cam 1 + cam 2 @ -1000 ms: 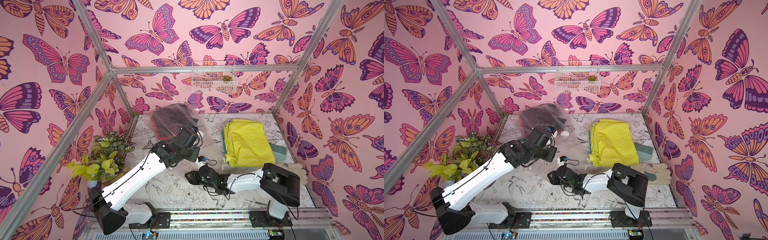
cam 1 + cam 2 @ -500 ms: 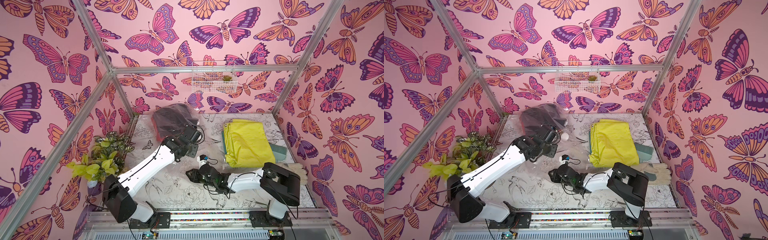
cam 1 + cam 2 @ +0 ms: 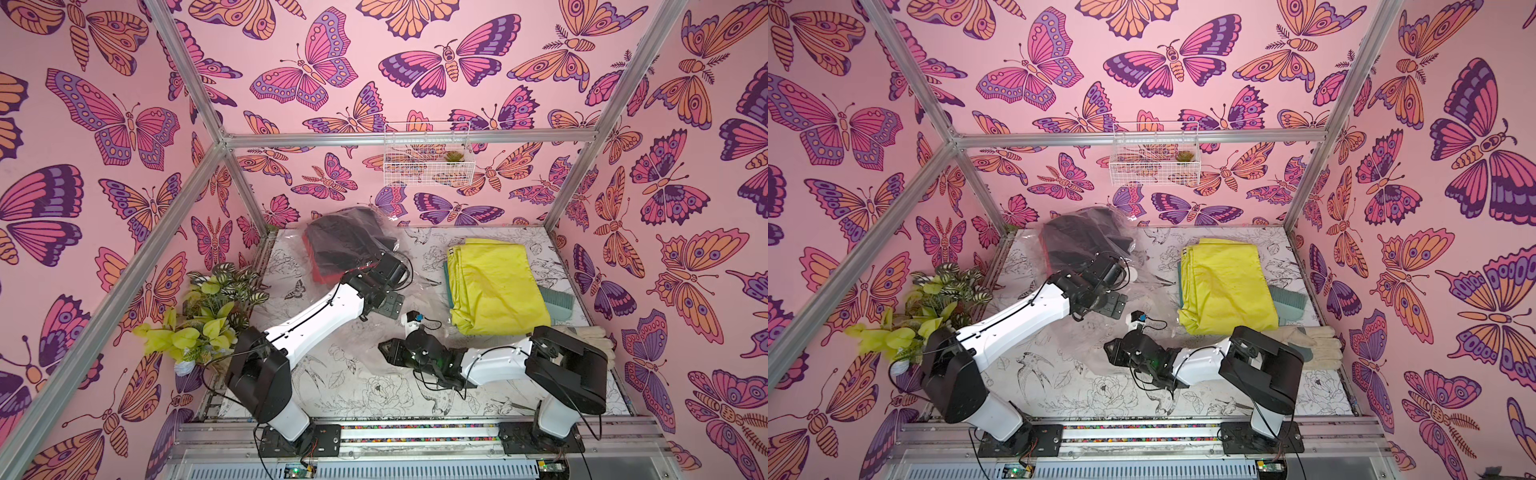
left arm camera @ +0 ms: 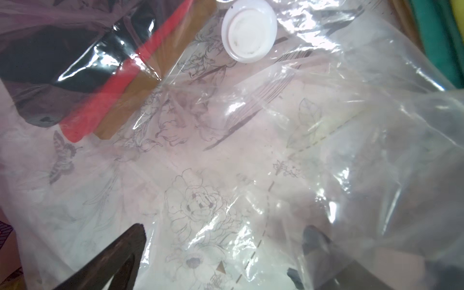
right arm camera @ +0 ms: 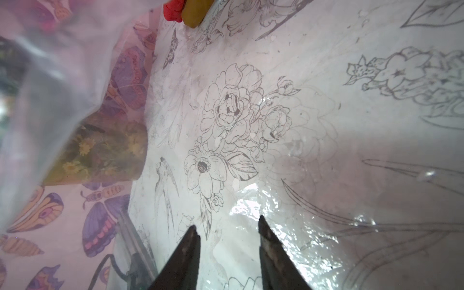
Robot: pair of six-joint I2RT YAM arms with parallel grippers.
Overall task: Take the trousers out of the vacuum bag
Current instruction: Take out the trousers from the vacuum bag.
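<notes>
The big crinkly clear plastic vacuum bag (image 4: 326,113) is lying across the far left and middle of the white surface with drawn flowers and birds (image 3: 353,395). Its round white valve cap (image 4: 249,31) is sitting near the clothes inside. The folded black trousers (image 3: 345,241) are lying inside the bag at the far left, on top of the folded red trousers (image 3: 320,272), and the folded mustard brown trousers (image 4: 118,108) are peeking out under the red ones. The folded yellow trousers (image 3: 494,286) are lying outside the bag on the right, on top of the folded teal green trousers (image 3: 447,276), whose edge is showing. The left gripper (image 4: 223,247) is hanging over the empty middle part of the bag, close to the black pile, and its jaws are standing wide apart with nothing in them. The right gripper (image 5: 227,226) is reaching low over the near end of the bag, and its jaws are standing part way apart, with only shiny plastic and the drawn surface showing between them. A fold of plastic is rising up beside it. The pale work gloves (image 3: 1308,340) are lying at the near right. A leafy green plant (image 3: 208,307) is standing at the left edge, and a white wire basket (image 3: 428,153) is hanging on the far wall.
</notes>
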